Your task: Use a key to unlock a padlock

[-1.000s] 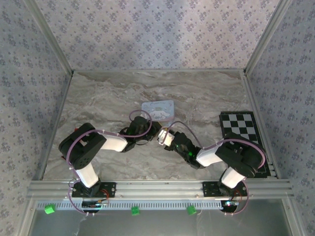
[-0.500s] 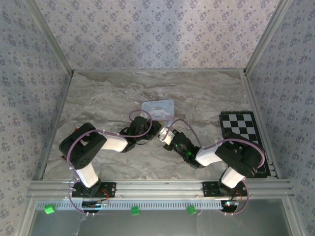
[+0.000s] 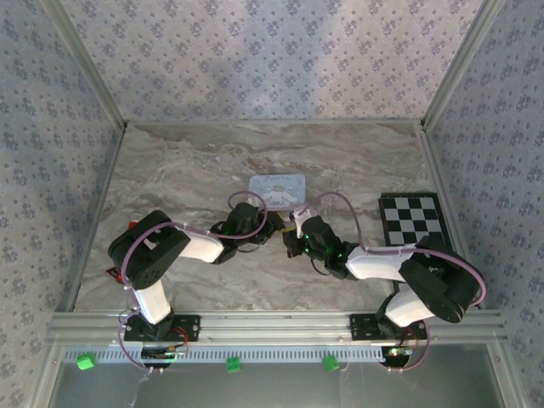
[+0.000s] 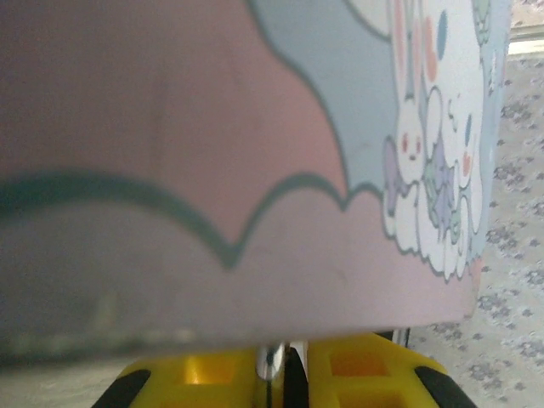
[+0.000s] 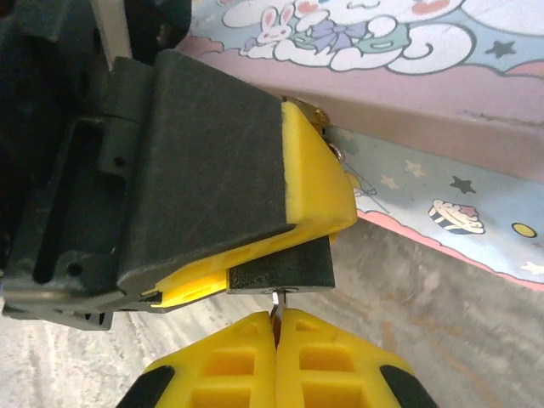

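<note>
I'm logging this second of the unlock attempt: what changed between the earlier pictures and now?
The right gripper shifted slightly toward the tin, its elbow swinging out to the right, and shut on the key at the padlock. The left gripper kept clamping the padlock; the tin shifted slightly to the right and the checkered board stayed put.

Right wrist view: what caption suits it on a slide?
Right gripper holds a key at the padlock clamped in the left gripper.

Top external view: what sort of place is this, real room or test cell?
Probably a staged tabletop robot cell, not a real room: patterned wall panels box in a marble-look table, an aluminium rail runs along the near edge, and a checkerboard lies at the right.
</note>
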`<state>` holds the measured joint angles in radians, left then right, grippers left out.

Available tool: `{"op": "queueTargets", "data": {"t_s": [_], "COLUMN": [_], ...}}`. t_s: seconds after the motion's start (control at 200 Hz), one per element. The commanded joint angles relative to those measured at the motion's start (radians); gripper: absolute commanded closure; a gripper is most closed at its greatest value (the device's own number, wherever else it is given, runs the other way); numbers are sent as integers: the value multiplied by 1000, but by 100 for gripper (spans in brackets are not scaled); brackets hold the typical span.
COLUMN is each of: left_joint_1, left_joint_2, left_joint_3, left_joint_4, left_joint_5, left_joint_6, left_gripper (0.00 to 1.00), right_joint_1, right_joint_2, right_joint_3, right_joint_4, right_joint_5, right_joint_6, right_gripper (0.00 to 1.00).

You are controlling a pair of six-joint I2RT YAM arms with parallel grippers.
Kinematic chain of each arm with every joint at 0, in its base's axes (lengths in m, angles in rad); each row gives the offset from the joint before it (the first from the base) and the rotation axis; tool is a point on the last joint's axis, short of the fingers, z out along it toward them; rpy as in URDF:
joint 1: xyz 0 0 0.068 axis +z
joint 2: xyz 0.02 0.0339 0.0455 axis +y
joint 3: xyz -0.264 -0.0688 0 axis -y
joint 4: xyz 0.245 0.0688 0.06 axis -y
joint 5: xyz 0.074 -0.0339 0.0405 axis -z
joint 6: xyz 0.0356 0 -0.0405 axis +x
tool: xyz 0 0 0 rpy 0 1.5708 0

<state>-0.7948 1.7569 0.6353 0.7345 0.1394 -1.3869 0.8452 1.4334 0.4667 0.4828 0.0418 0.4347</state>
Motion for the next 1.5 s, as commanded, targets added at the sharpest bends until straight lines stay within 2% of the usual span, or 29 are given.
{"op": "queueTargets", "data": {"t_s": [0.0,0.115,0.275,0.615,0.9,1.334,1.389,1.494], "left_joint_1": [5,6,9,14,43,91,109,170], "left_joint_2": [-2,-39,-63,-84,-202,-351,-377,-444], "left_joint_3": [49,58,61,33,-23,-37,-43,-89], "left_joint_4": [-144,-229,-270,-231,-270,-404,-426,-440], "left_joint_5": [-52,-92,-107,-108,-133,-127,-121,-95], "left_joint_6": [36,81,115,140,208,359,386,418], "left_gripper": [100,99,83,59,38,34,34,33], "right_joint_1": [24,43,47,64,38,-2,-11,-25], "right_joint_2": [-31,-36,-25,41,62,66,66,60], "right_joint_3": [30,3,-13,-28,-28,-30,-30,-25], "right_joint_4": [-56,-17,-6,54,2,-39,-35,-48], "right_joint_5": [-103,-90,-84,-62,-32,-36,-49,-67], "right_joint_6": [161,219,285,393,425,420,416,401], "right_gripper": [100,100,100,100,100,100,97,87]}}
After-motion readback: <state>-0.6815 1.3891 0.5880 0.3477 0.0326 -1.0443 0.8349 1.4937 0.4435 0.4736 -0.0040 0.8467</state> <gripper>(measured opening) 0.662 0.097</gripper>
